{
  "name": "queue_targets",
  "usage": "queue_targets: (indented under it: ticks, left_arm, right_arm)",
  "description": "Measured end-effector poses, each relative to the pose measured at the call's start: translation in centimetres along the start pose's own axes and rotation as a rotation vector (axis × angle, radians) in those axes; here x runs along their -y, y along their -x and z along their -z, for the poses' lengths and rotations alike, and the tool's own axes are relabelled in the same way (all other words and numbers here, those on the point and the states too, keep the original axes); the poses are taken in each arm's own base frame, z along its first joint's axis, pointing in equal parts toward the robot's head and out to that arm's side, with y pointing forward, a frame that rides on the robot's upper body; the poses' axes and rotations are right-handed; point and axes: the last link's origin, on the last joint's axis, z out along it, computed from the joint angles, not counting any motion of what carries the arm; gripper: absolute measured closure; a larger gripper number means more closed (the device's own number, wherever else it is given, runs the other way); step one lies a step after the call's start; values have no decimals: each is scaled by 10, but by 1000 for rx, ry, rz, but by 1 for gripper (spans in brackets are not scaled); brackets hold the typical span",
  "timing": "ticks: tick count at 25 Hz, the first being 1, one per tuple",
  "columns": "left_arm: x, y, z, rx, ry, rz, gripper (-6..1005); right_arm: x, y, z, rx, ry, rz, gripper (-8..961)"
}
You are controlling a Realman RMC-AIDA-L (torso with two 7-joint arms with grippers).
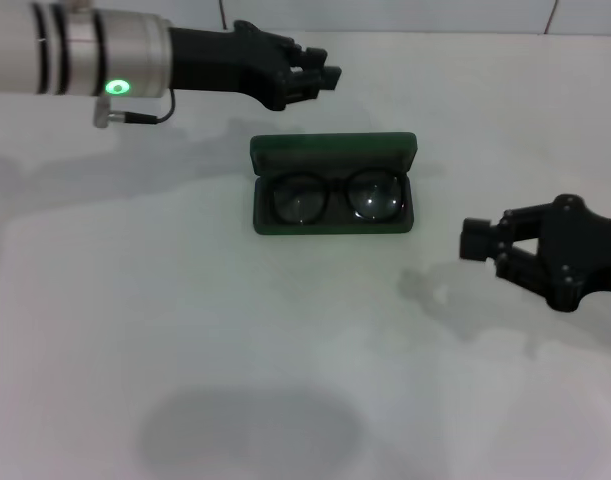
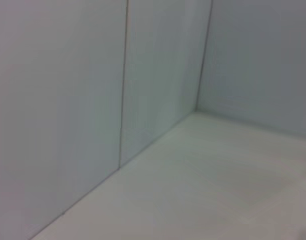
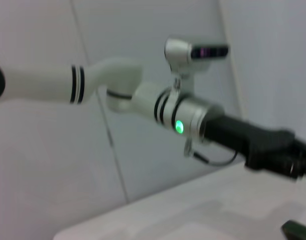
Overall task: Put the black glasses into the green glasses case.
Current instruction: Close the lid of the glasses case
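Glasses (image 1: 337,196) lie lengthwise in open case (image 1: 332,190), seemingly lenses-up; right gripper (image 1: 482,247) fingers nearly closed, left's (image 1: 320,76) unclear.

The long white and silver left arm (image 1: 75,55) runs off the head view's left edge. The chunky black right gripper (image 1: 482,243) is cut off at the right edge. In the right wrist view, only a tiny corner of the dark green hard glasses case (image 3: 299,232) peeks in at the edge. The left wrist view shows none of its own fingers.
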Motion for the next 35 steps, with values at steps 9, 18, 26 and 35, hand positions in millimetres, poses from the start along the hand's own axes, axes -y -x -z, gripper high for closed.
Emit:
queue_targets:
  ticks: [9,18,26,35]
  left_arm:
    - [-4,8,-25,81,-45,-20,709]
    - [-18,25,-39,136,-30,-19,712]
    - [-22,32,-44,138,-39,-3,711]
    - [-33,41,-48,143,-4,24,813]
  right_arm:
    - [15,-11,8,80,-76,-30,819]
    - [19,-14,6,84,-83,-56,813]
    - [15,-23,9,90,-89,-93,808]
    - [11,-32,13,94,-96,-119,802]
